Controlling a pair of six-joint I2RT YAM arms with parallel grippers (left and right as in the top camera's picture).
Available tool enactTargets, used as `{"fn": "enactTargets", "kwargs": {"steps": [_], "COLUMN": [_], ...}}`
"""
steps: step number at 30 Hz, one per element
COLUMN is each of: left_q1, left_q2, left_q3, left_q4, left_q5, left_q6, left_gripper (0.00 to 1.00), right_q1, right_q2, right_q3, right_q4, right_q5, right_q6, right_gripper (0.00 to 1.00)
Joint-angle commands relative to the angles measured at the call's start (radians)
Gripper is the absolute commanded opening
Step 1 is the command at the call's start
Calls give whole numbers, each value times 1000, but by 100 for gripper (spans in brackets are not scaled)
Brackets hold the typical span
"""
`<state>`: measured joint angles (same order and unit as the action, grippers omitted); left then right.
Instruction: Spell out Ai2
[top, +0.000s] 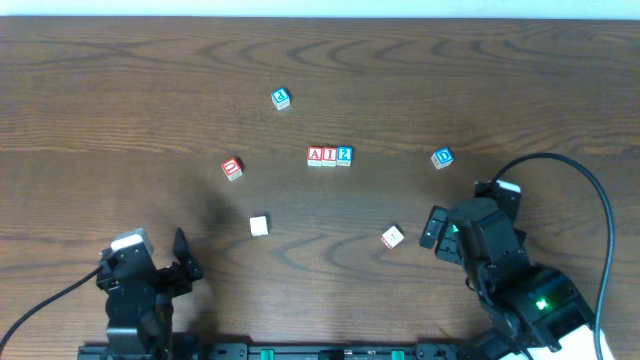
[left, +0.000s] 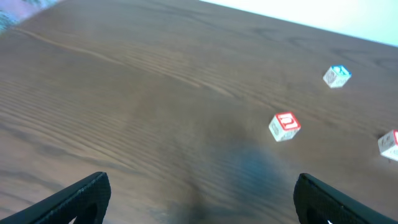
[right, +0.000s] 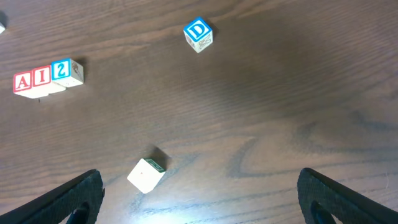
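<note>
Overhead view of a dark wood-grain table (top: 120, 100): three small white-edged letter cubes, a red-faced "A" cube (top: 315, 155), a red-faced "I" cube (top: 329, 155) and a blue-faced "2" cube (top: 344, 155), are seen touching in one straight row at mid-table, its long axis running left to right. The row lies ahead and leftward of the right gripper (right: 202, 199), and ahead and rightward of the left gripper (left: 199, 199); the right arm is judged the nearer. Both pairs of jaws are spread wide, with nothing held. The spelling is judged complete, so no further grasp appears to be called for.
</note>
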<state>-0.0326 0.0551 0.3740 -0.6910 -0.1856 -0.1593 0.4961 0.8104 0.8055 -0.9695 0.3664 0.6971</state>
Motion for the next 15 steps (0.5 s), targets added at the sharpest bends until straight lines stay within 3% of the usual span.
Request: {"fn": "enactTargets", "kwargs": {"steps": [1,15], "left_q1": [7,7], "left_q2": [-32,-51], "left_q3": [-55,-228], "left_q4": [37,200], "left_q5": [29,21], "left_q6": [2,-5], "left_gripper": [95,95], "right_q1": [8,8], "right_q2": [-4,-4], "right_q3": [-3,-3], "right_q4": [0,0], "right_q5": [11,11], "right_q6": [13,13], "right_gripper": [99,99]}}
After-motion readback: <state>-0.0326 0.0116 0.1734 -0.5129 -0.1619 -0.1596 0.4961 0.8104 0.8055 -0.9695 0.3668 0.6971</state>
